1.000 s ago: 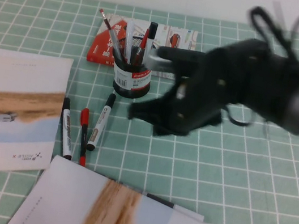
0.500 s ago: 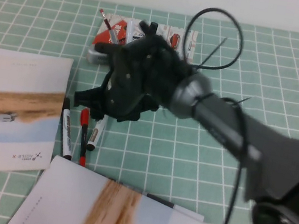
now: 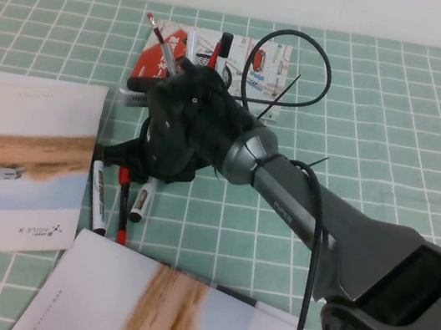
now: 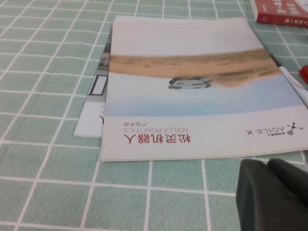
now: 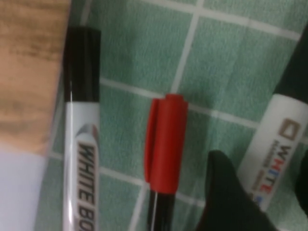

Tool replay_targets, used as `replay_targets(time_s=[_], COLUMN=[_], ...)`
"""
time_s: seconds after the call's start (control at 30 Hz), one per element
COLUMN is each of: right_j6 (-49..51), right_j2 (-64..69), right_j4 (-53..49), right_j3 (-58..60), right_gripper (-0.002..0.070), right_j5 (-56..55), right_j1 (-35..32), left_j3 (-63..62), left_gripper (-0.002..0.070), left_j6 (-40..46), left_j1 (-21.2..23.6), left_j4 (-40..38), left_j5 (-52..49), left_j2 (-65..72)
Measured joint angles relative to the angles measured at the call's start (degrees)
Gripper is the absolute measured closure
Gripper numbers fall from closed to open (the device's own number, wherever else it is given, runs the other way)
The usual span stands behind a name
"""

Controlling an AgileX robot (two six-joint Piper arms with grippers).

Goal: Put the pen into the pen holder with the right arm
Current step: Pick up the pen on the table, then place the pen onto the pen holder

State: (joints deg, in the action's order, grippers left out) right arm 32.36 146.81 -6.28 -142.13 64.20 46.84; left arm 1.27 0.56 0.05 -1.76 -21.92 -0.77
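The pen (image 3: 142, 201), a white marker with faint print and a black cap, lies on the green mat, rightmost of three pens. My right gripper (image 3: 137, 170) hangs low over its cap end. In the right wrist view the gripper (image 5: 264, 202) is open, and the pen (image 5: 272, 144) lies between its two fingers (image 5: 226, 192). The pen holder is hidden behind my right wrist; only the pens standing in it (image 3: 163, 44) show above. My left gripper (image 4: 275, 195) is shut and empty, low over the mat beside a booklet.
A red-capped pen (image 5: 165, 142) and a marker with dark print (image 5: 83, 159) lie just left of the pen. Booklets lie at the left (image 3: 19, 157) and the front (image 3: 163, 308). A red and white book (image 3: 260, 57) lies behind the holder.
My right arm has swung left from beside the pen holder and dropped over the three pens on the mat. The pens have not moved.
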Motion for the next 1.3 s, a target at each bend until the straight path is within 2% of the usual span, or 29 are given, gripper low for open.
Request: replay_targets(time_s=[0.13,0.33,0.7,0.97,1.03,1.1,1.3], right_j6=[-1.99,-5.22,-12.11,-14.19,-14.19,-13.32,-6.83], right_j2=[0.13,0.13,-1.31,-12.96,-17.63,-22.75,-37.96], right_j4=[-0.17,-1.22,1.72,0.48,0.24,0.07,-6.96], right_j3=[-0.43,-0.48,0.28,12.88,19.55,27.76,54.76], right_gripper=[0.0398,0.0547,0.0552,0.0551,0.0551,0.0551,0.0552], right_j5=[2.24,3.48,5.71,6.38,3.68,-3.5,-37.08], right_j1=[0.0,0.0,0.0,0.0,0.0,0.0,-0.24], left_j3=[0.0,0.0,0.0,0.0,0.0,0.0,0.0], left_gripper=[0.0679,0.0679,0.0679,0.0679,0.0679,0.0679,0.0679], left_j6=[0.0,0.0,0.0,0.0,0.0,0.0,0.0], left_j1=[0.0,0.0,0.0,0.0,0.0,0.0,0.0], left_j4=[0.0,0.0,0.0,0.0,0.0,0.0,0.0], left_j5=[0.0,0.0,0.0,0.0,0.0,0.0,0.0], left_j2=[0.0,0.0,0.0,0.0,0.0,0.0,0.0])
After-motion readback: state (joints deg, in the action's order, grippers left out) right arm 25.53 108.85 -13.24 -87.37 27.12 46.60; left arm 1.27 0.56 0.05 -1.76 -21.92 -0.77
